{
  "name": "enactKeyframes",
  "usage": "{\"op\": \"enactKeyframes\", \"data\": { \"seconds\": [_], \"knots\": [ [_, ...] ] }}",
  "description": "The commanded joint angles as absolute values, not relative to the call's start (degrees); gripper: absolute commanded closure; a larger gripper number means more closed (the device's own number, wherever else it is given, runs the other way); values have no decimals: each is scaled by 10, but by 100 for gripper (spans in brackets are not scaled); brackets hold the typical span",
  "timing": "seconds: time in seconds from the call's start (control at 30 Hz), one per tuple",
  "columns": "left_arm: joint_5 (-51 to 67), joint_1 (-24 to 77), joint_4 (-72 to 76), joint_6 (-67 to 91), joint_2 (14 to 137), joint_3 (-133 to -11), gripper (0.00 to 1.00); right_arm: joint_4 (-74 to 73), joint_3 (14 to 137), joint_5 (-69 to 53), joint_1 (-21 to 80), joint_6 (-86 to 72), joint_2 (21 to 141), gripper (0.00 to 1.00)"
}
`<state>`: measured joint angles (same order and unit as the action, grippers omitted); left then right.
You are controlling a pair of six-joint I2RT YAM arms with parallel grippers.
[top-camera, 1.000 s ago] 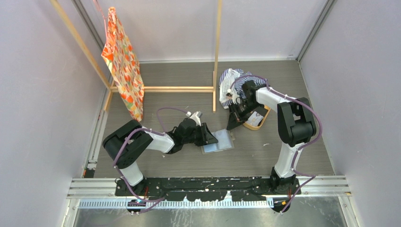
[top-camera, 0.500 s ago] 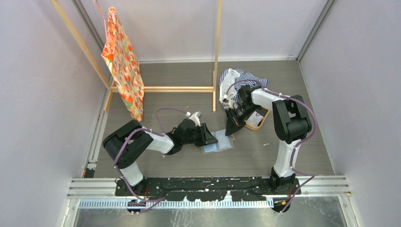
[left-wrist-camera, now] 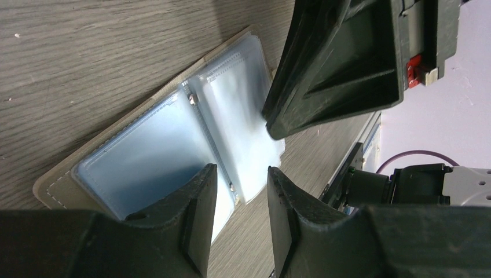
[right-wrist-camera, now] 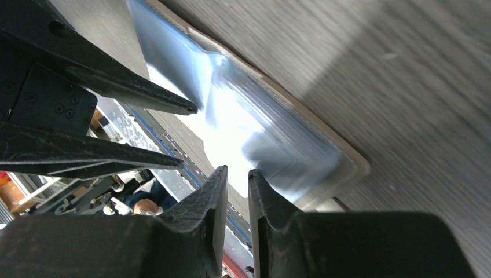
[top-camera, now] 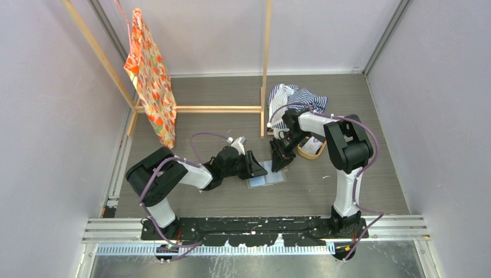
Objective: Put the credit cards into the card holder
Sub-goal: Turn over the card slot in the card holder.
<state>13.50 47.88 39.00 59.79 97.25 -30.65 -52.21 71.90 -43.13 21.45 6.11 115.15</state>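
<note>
The card holder [top-camera: 267,175] lies open on the table, its clear sleeves [left-wrist-camera: 168,145] facing up inside a taupe cover [right-wrist-camera: 347,159]. My left gripper [top-camera: 259,168] hovers low at its left edge, open [left-wrist-camera: 240,197], with nothing between the fingers. My right gripper [top-camera: 279,161] hangs over the holder's right page; its jaws [right-wrist-camera: 237,185] are open only a narrow gap and hold nothing. It also shows in the left wrist view as the dark right gripper [left-wrist-camera: 336,63] above the sleeves. Pale credit cards [top-camera: 313,145] lie in the oval tray.
The orange-tan tray [top-camera: 307,155] sits just right of the holder. A striped cloth [top-camera: 295,99] is bunched behind it. A wooden frame [top-camera: 265,63] stands at the back, with an orange patterned bag [top-camera: 151,75] hanging at the left.
My right gripper moved from the tray leftward and down over the card holder, and its jaws parted a little. The left arm hardly moved.
</note>
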Motion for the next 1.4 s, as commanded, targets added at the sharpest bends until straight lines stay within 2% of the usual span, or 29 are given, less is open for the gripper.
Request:
{"op": "enactKeyframes", "data": {
  "seconds": [0.0, 0.2, 0.53, 0.7, 0.8, 1.13, 1.37],
  "knots": [
    [135, 476, 419, 598, 976, -302, 61, -502, 736, -409, 243, 55, 1171, 75],
    [133, 476, 418, 598, 977, -301, 60, -491, 740, -455, 254, 46, 1176, 75],
    [108, 492, 376, 546, 923, -290, 68, -486, 748, -480, 234, 39, 1170, 76],
    [-15, 580, 203, 398, 826, -331, 63, -484, 750, -487, 222, 31, 1186, 76],
    [-93, 620, 169, 329, 798, -347, 61, -484, 755, -493, 221, 28, 1202, 77],
    [-268, 707, 31, 227, 890, -460, 53, -486, 757, -522, 221, 23, 1210, 77],
    [-283, 710, 9, 224, 955, -506, 53, -487, 757, -524, 221, 23, 1211, 77]
  ]
}}
